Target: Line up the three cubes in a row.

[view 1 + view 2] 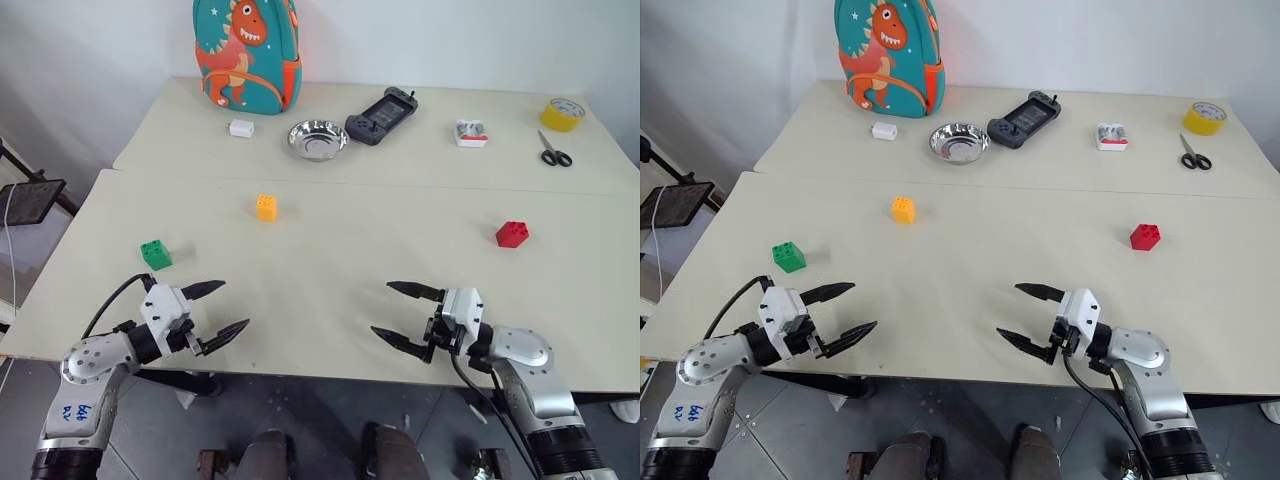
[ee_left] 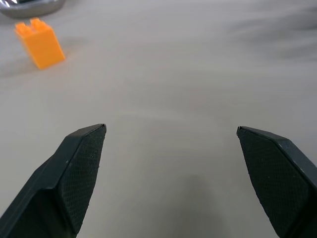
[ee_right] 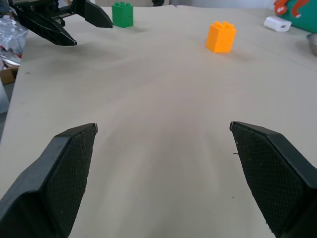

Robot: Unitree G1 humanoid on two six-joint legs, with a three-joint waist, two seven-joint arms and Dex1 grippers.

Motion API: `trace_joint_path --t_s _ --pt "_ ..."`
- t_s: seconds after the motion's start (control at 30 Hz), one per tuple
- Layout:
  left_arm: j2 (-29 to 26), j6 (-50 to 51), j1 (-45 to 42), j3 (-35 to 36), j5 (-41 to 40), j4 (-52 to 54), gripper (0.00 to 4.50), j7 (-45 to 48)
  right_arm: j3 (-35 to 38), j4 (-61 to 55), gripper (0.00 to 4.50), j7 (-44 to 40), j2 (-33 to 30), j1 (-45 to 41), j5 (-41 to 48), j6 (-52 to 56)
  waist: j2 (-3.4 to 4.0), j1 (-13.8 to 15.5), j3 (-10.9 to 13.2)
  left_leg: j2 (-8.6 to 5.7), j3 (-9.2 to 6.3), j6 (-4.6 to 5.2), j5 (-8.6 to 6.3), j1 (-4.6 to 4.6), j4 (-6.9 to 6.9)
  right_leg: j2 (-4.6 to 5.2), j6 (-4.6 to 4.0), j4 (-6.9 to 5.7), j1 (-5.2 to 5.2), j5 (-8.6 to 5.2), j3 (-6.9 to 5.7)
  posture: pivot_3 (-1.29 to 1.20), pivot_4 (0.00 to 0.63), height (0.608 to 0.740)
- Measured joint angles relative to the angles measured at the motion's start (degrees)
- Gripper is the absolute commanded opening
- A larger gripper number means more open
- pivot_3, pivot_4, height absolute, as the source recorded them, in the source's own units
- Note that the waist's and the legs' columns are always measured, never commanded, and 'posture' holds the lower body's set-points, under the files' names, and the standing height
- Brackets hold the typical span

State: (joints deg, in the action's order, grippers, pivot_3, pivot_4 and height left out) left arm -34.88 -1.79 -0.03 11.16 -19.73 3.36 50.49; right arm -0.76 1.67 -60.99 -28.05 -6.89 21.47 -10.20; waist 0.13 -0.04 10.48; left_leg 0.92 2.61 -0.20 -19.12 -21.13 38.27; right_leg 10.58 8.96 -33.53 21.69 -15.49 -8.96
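Three studded cubes lie far apart on the near table. The green cube (image 1: 155,254) is at the left, the yellow-orange cube (image 1: 266,207) sits further back near the middle, and the red cube (image 1: 512,234) is at the right. My left gripper (image 1: 218,312) hovers open near the front edge, just in front of and to the right of the green cube, nothing between its fingers. My right gripper (image 1: 402,315) is open too, near the front edge at centre-right, pointing inward. The right wrist view shows the green cube (image 3: 122,14), the yellow-orange cube (image 3: 221,36) and the left gripper (image 3: 69,22).
On the far table stand a dinosaur backpack (image 1: 247,52), a small white block (image 1: 241,128), a metal bowl (image 1: 318,139), a game controller (image 1: 381,115), a small white and red item (image 1: 471,133), scissors (image 1: 555,150) and a yellow tape roll (image 1: 562,114). A seam separates the two tables.
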Motion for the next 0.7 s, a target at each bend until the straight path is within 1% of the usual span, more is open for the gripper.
trace_joint_path --t_s 0.1,0.17,0.27,0.3,0.33,0.43,0.5,0.53,0.6,0.7 --pt "0.0 0.07 -0.88 -0.33 0.17 -0.98 4.49 -0.16 0.48 -0.04 4.5 0.27 -0.01 0.2 0.13 -0.11 0.0 -0.01 0.0 0.0 0.0 0.0 0.0 0.0 0.0 -0.01 0.0 0.0 0.0 0.0 0.0 0.0 0.15 0.74" --pt "0.12 1.83 -1.96 -0.52 -1.05 -1.92 4.49 0.41 2.97 -0.78 4.5 1.47 -0.45 1.97 1.09 0.29 0.0 0.19 0.0 -0.01 -0.01 0.0 0.0 -0.02 0.01 0.0 0.0 -0.01 0.0 0.0 -0.01 0.0 0.15 0.74" --pt "0.14 5.05 -4.73 -2.11 -6.07 -0.98 4.49 5.72 11.91 -4.26 4.5 6.09 -2.12 8.4 4.48 2.34 0.0 1.52 0.01 -0.02 -0.03 0.03 -0.02 -0.06 0.07 0.01 0.01 0.02 -0.03 0.01 -0.02 0.0 0.15 0.74" --pt "0.24 5.15 -6.34 -3.63 -6.03 -0.25 4.49 6.67 15.73 -4.82 4.5 8.15 -3.07 10.31 5.23 3.11 0.0 1.79 0.01 -0.04 -0.02 0.04 -0.03 -0.06 0.13 0.02 0.02 0.03 -0.07 0.01 -0.01 0.0 0.15 0.74" --pt "0.42 5.12 -7.07 -4.54 -5.99 0.44 4.49 6.96 18.05 -4.89 4.5 9.27 -3.47 11.11 5.66 3.38 -0.01 1.7 0.0 -0.02 0.01 0.04 -0.03 -0.04 0.13 0.01 0.02 0.04 -0.07 0.01 0.0 0.0 0.15 0.74" --pt "2.95 4.64 -11.67 -9.6 -4.9 0.79 4.49 8.54 27.67 -4.74 4.5 15.16 -3.48 16.04 6.72 3.33 0.04 1.68 -0.03 -0.02 0.05 0.04 -0.02 0.01 0.1 0.0 0.02 0.03 -0.1 0.01 0.01 0.0 0.15 0.74" --pt "4.13 4.68 -12.88 -11.61 -4.48 0.77 4.49 8.83 32.35 -3.88 4.5 18.81 -2.53 18.22 6.67 2.72 0.05 1.35 -0.03 -0.01 0.11 0.04 -0.02 0.06 0.01 -0.01 0.02 0.03 -0.08 0.01 0.04 0.0 0.15 0.74" --pt "5.31 4.61 -13.68 -12.73 -4.26 0.86 4.49 8.83 35.2 -2.74 4.5 22.29 -1.35 19.4 6.19 2.6 0.07 1.27 -0.05 -0.01 0.14 0.03 -0.02 0.1 -0.03 -0.01 0.01 0.03 -0.08 0.01 0.07 0.0 0.15 0.74" --pt "6.78 4.82 -14.24 -13.78 -3.94 0.73 4.49 8.3 37.89 -1.39 4.5 27.08 -0.09 20.25 4.92 2.71 0.1 0.97 -0.06 -0.01 0.22 0.03 -0.02 0.12 -0.03 -0.01 0.02 0.04 -0.06 0.01 0.15 0.0 0.15 0.74" --pt "8.92 6.5 -15.79 -13.86 -4.3 0.29 4.49 6.44 37.8 -2.05 4.5 32.88 0.13 18.6 2.83 5.8 0.12 0.1 -0.06 -0.01 0.32 0.07 0.01 0.17 0.02 -0.01 0.01 0.02 -0.06 0.01 0.3 0.0 0.15 0.74"
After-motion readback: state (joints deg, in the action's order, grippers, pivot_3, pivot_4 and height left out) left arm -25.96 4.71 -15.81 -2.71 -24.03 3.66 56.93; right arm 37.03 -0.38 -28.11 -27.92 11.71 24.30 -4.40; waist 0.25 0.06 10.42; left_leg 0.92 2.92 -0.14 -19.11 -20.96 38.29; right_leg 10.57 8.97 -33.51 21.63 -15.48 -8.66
